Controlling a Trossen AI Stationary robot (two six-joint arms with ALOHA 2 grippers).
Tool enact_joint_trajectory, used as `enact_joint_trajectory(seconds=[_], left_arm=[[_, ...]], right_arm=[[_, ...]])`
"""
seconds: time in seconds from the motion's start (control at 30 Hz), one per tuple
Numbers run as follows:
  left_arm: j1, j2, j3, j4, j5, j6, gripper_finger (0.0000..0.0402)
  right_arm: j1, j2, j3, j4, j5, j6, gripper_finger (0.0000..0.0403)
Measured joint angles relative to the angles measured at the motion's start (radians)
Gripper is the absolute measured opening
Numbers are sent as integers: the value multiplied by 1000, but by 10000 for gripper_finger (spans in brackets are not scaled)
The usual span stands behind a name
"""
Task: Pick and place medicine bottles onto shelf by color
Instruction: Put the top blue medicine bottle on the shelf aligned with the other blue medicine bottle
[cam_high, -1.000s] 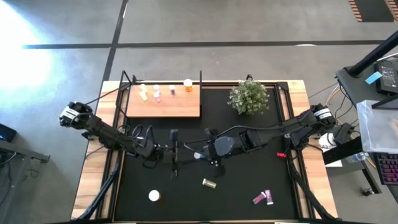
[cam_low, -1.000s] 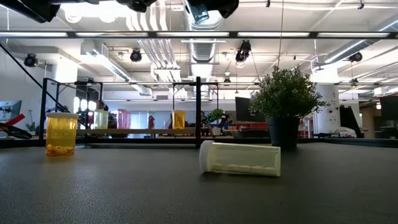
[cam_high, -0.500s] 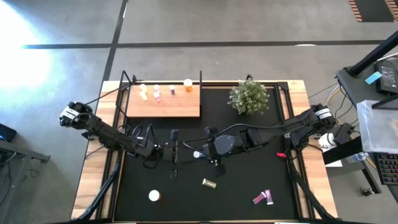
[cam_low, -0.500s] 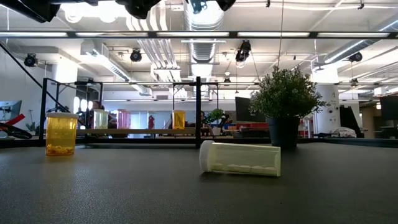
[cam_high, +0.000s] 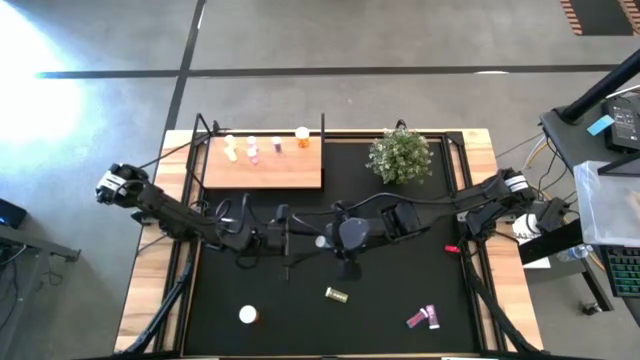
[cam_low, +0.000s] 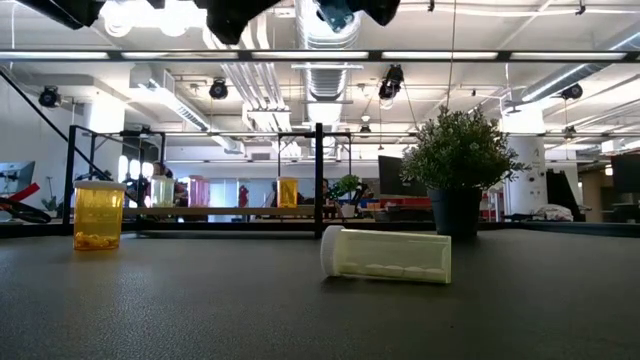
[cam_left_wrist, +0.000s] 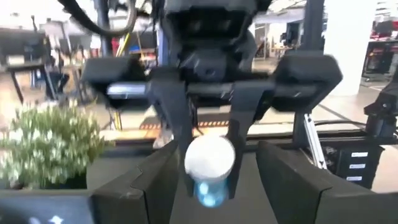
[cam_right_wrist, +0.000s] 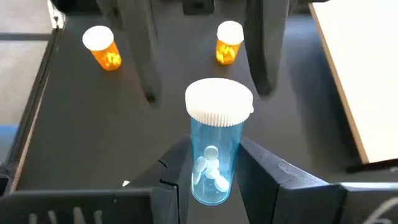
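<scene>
Midway over the surface (cam_high: 400, 300), the right gripper (cam_right_wrist: 214, 186) clamps a blue bottle (cam_right_wrist: 214, 149). Facing it, the left gripper (cam_high: 296, 243) stands half-open, holding nothing.

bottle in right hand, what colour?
Blue bottle, white cap; clearest in the right wrist view.

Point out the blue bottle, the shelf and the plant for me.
blue bottle (cam_right_wrist: 214, 155): right wrist view, on its clear blue body below the white cap.
shelf (cam_high: 270, 170): high view, on a bare part of the light-wood board.
plant (cam_high: 400, 156): high view, on the middle of its green foliage.
</scene>
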Motion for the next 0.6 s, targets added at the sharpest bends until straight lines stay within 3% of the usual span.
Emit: enact_joint_trajectory(seconds=[0.23,0.6], left_arm=[[10,50,2,-22,-2,-91,196],[9,75,-2,-108,0,-221,196]], right_arm=[[0,96,94,-131,-3,61,95],[0,293,381,-414,5,56,95]])
